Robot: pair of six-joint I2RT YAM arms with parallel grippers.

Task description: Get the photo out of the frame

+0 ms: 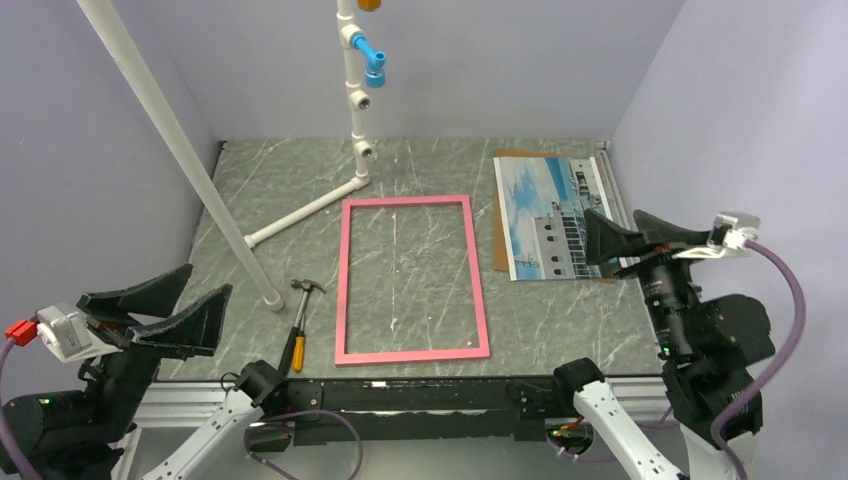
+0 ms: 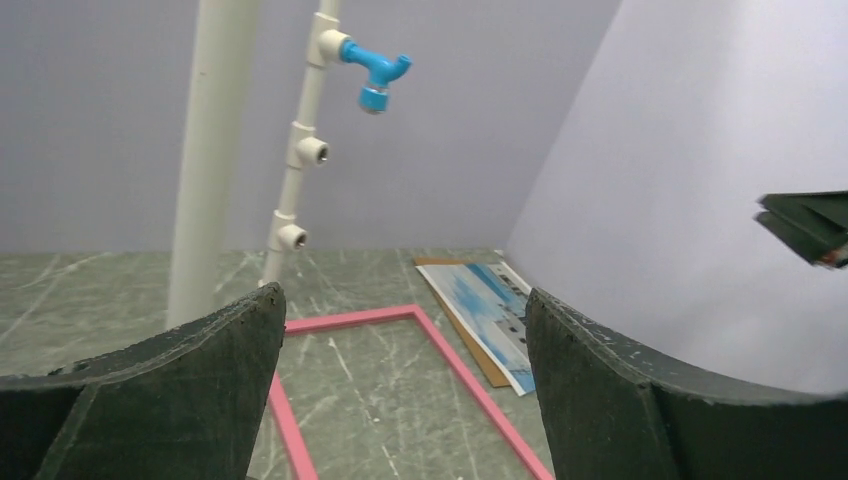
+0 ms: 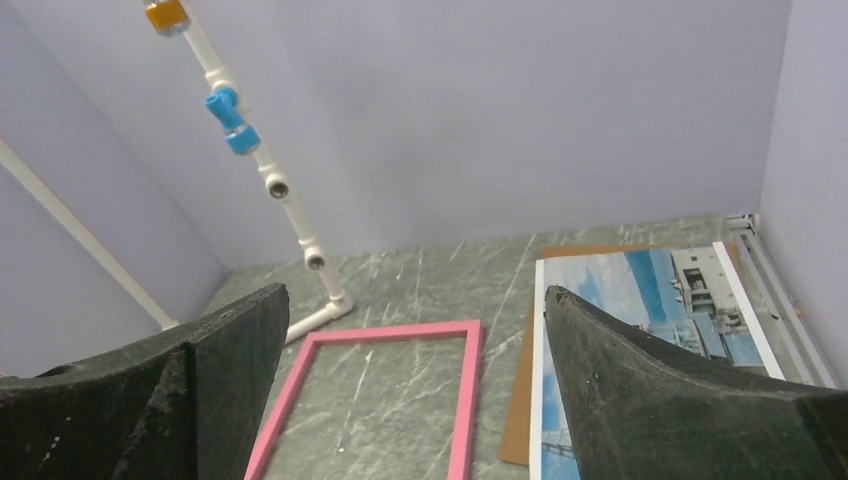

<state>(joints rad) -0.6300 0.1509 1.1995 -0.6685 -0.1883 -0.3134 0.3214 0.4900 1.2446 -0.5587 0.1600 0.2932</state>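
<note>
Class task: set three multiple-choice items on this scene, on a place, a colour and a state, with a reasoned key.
1. Where does the photo lie? A inside the frame; B on the brown board, right of the frame; C left of the frame.
2. What colour is the frame? A pink; B blue; C yellow.
3. How do the left pincer and right pincer stand? A both open and empty; B both shut; C one shut on the photo.
Key: 1 B, the photo rests on the board beside the bare frame. 2 A, its four bars are pink. 3 A, each stands wide apart, holding nothing.
</note>
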